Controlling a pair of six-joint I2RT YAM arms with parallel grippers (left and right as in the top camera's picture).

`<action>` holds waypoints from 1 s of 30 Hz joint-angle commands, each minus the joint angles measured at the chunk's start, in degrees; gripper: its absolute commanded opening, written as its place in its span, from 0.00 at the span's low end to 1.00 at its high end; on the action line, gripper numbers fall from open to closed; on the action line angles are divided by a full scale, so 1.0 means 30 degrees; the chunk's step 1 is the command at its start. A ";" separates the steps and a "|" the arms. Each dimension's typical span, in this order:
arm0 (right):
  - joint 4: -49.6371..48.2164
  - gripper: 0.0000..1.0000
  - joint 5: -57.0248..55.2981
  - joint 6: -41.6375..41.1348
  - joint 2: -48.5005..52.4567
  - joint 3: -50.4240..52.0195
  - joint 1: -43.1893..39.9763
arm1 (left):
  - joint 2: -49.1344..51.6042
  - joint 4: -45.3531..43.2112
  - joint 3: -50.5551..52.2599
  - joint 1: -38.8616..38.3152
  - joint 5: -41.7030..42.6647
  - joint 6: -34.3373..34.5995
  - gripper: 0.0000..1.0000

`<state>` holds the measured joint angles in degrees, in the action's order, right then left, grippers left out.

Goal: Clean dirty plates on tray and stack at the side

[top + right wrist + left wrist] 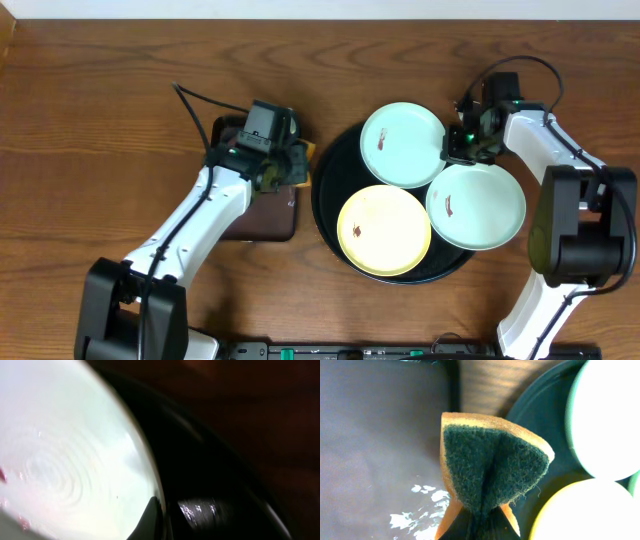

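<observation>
Left fingers (285,168) are clamped on a folded orange sponge with a dark green scouring face (490,467), pinching it into a fan shape. Right fingers (151,519) sit at the right rim of a plate, with one dark tip against its edge in the right wrist view; they are closed, but whether on that rim cannot be told. Everything rests on the brown wood-grain tabletop (100,100). Right of centre lies the large round glossy black tray with a raised rim (325,190), and all three plates are on it. Just beside its left rim is the smaller rectangular dark brown tray (262,215), whose glossy surface fills the left of the left wrist view. The sponge is held above that brown tray's right edge, near the black tray. At the back of the black tray lies the rear pale mint round plate (402,145), the one the right fingers meet. The pale yellow round plate (384,230) lies at the front left. The second pale mint round plate (476,205) lies on the right and hangs out past the black tray's rim. The three plates lie edge to edge, with the second mint one meeting both of the others. Each plate carries a small reddish-brown smudge left of its centre: on the rear mint (380,140), on the yellow (357,232) and on the second mint (447,208).
</observation>
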<state>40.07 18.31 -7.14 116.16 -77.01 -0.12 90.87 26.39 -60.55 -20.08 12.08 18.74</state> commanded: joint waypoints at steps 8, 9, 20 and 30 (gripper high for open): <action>0.1231 0.01 -0.3104 0.0831 -0.1756 0.0350 0.1457 | 0.0845 -0.7060 -0.0736 -0.3650 0.0051 0.3927 0.07; 0.1224 0.01 -0.3111 0.1144 -0.1756 0.0350 0.1654 | 0.1188 -0.7388 -0.0736 -0.3861 0.0058 0.4095 0.08; 0.1231 0.01 -0.3665 0.1719 -0.1749 0.0350 0.2361 | 0.7082 -0.9646 -0.4575 -0.4983 0.1836 0.5588 0.07; 0.1180 0.01 -0.3665 0.1851 -0.1749 0.0350 0.2397 | 0.9894 -0.7504 -0.6907 -0.5136 0.1734 0.7147 0.07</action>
<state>43.46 8.49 -3.38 111.90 -76.69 6.72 119.96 4.03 -80.18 -35.42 17.74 38.26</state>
